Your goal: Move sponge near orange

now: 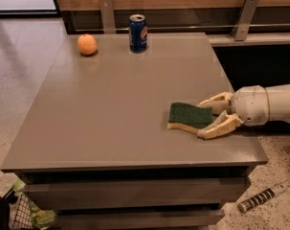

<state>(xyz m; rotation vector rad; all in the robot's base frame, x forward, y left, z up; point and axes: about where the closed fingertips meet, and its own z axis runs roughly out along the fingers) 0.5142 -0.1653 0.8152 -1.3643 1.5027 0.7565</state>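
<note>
The sponge [184,115], dark green on top with pale yellow foam below, lies near the table's right front part. My gripper [202,119] reaches in from the right, its two cream fingers [216,128] closed on the sponge's right end, one on each side. The orange [87,44] sits at the far left corner of the table, well away from the sponge.
A blue soda can [138,33] stands at the far edge, right of the orange. The grey table [111,109] has drawers below its front edge. A wire basket [20,214] is on the floor at front left, and a striped stick [262,198] at front right.
</note>
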